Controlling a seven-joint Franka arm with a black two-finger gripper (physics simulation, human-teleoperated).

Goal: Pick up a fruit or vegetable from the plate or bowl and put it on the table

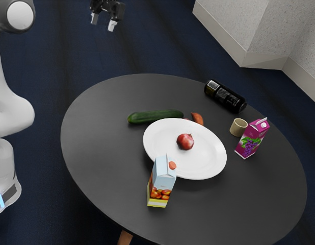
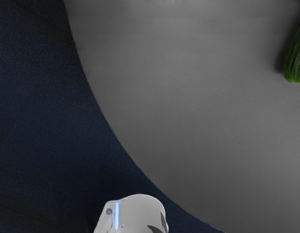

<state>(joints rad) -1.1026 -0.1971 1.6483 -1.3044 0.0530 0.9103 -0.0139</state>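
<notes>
Well, the gripper [image 1: 104, 23] hangs well apart from the plate [image 1: 208, 162], off toward the exterior view's upper left, with its two fingers spread wide and nothing between them. Nearest to it among the things on the dark round table [image 1: 106, 168], a cucumber [image 1: 155, 117] lies just beside the plate's far rim. The red onion [image 1: 185, 142] sits on the plate, near its middle. A brownish-orange piece [image 1: 197, 118] shows at the plate's far edge, and a small orange thing [image 1: 172, 165] at its near side, partly hidden by an upright juice carton [image 1: 161, 184]. Toward the exterior view's right from the plate stand a tan cup [image 1: 238, 127] and a purple grape carton [image 1: 252, 138]; a black bottle [image 1: 225, 96] lies beyond the plate.
</notes>
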